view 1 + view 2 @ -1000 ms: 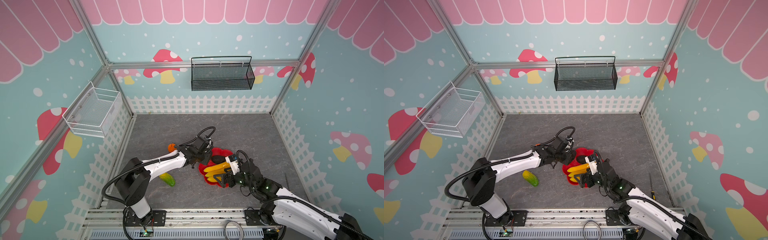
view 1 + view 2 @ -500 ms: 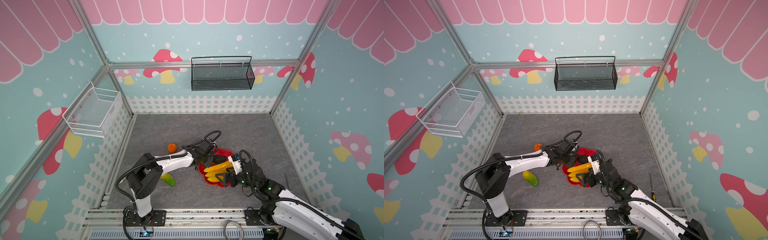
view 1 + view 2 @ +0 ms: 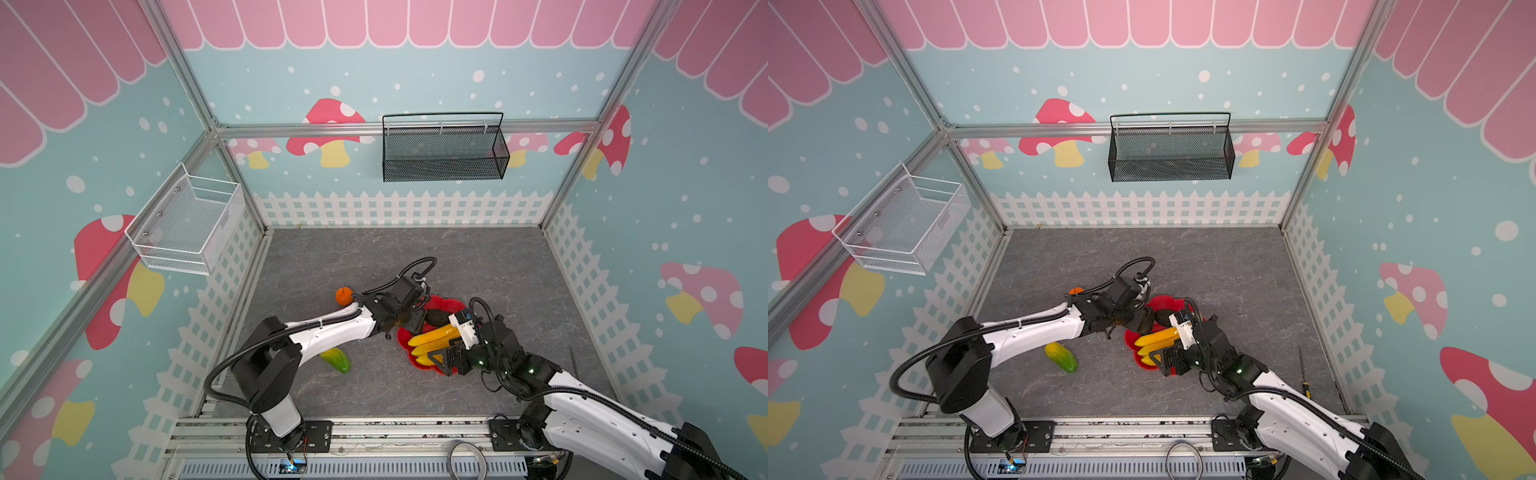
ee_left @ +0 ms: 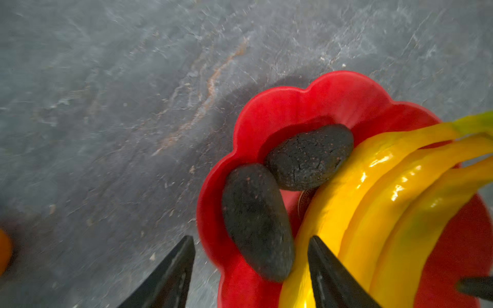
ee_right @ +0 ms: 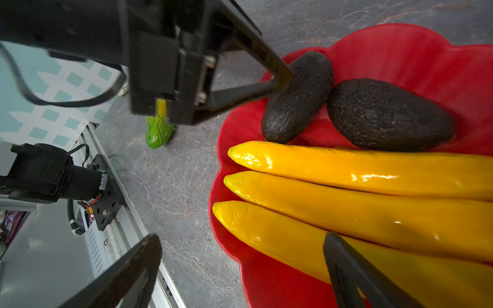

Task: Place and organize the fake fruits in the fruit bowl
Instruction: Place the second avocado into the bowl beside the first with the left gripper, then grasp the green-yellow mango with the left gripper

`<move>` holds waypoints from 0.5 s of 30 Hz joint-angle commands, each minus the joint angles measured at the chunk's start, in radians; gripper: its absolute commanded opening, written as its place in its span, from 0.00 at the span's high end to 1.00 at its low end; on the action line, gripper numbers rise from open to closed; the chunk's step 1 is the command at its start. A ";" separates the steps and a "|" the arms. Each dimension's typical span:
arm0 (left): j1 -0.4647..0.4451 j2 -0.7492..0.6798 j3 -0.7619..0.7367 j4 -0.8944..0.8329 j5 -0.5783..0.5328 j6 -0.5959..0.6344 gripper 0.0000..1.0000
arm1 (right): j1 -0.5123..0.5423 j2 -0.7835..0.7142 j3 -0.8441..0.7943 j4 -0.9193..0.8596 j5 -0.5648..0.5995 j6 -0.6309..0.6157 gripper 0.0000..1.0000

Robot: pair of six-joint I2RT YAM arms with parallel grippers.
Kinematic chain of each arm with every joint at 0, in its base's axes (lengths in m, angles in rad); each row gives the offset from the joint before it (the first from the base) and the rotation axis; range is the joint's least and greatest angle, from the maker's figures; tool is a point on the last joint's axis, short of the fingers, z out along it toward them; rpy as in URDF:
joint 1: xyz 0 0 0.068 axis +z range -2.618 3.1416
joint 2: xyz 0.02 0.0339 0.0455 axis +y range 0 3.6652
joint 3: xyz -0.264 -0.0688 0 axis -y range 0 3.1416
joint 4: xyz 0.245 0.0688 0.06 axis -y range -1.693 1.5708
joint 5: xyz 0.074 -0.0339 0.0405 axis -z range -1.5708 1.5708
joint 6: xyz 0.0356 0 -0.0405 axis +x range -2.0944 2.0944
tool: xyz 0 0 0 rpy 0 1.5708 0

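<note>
Red scalloped bowl: holds yellow banana bunch and two dark avocados, touching. Small orange and oblong green-yellow fruit: outside bowl, well apart.

The bowl is red, bananas yellow, avocados speckled black.

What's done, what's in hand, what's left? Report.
Done: banana bunch and both avocados lie in the red bowl. In hand: nothing gripped; left end effector stands open astride one of them, right end effector open over the bunch. Left: orange and green-yellow fruit sit on the table.
</note>
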 commanded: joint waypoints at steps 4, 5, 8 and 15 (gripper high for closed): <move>0.009 -0.313 -0.224 -0.153 -0.377 -0.299 0.31 | 0.097 0.106 0.136 0.088 -0.071 -0.126 0.02; 0.020 -0.367 -0.264 -0.215 -0.439 -0.389 0.32 | 0.118 0.129 0.150 0.110 -0.080 -0.144 0.02; 0.085 -0.476 -0.343 -0.439 -0.487 -0.741 0.32 | 0.170 0.212 0.189 0.159 -0.090 -0.180 0.02; 0.129 -0.532 -0.464 -0.462 -0.315 -0.953 0.32 | 0.212 0.343 0.203 0.253 -0.114 -0.176 0.02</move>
